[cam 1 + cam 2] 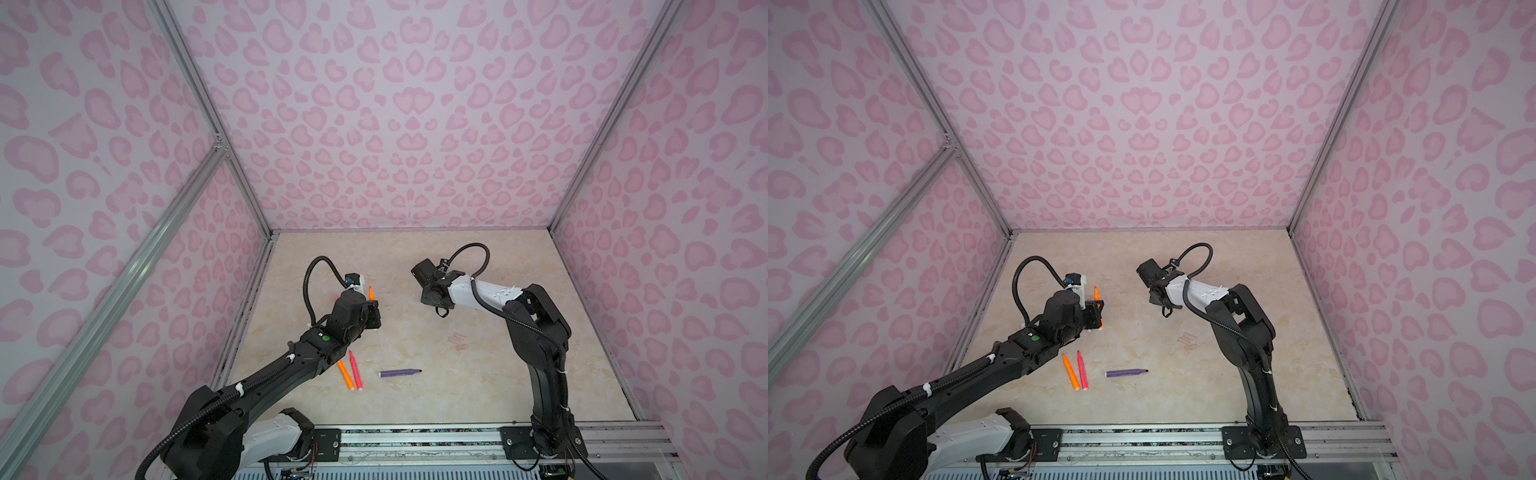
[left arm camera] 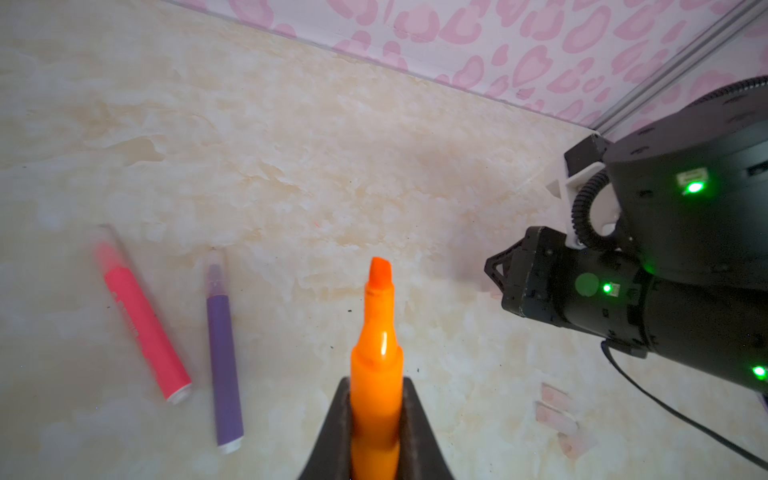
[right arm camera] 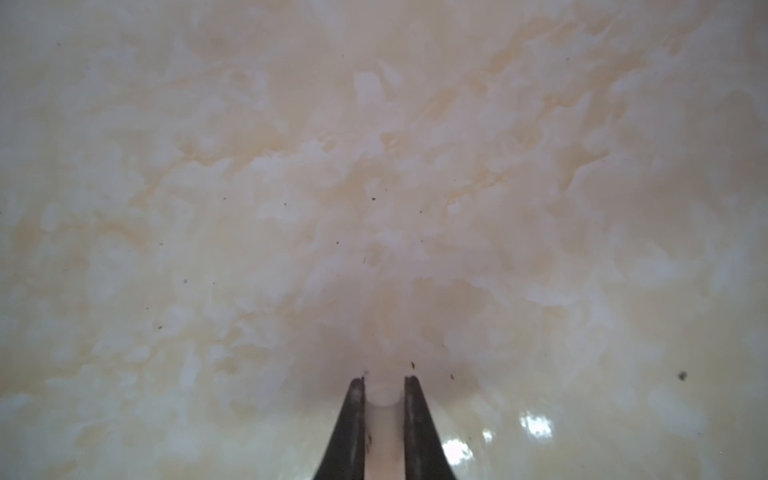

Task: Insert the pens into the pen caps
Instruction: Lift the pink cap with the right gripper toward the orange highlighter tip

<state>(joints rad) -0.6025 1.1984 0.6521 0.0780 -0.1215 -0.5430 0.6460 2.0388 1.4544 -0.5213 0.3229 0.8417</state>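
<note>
My left gripper is shut on an orange pen whose bare chisel tip sticks out past the jaws; in both top views the pen stands up from the gripper at mid-left. My right gripper is shut on a clear pen cap, open end outward, low over the table. In a top view this gripper hangs apart, to the right of the held pen. Three more clear pen caps lie together on the table right of centre.
An orange pen, a pink pen and a purple pen lie near the front, by my left arm. In the left wrist view a pink pen and a purple pen lie side by side, each with a clear cap.
</note>
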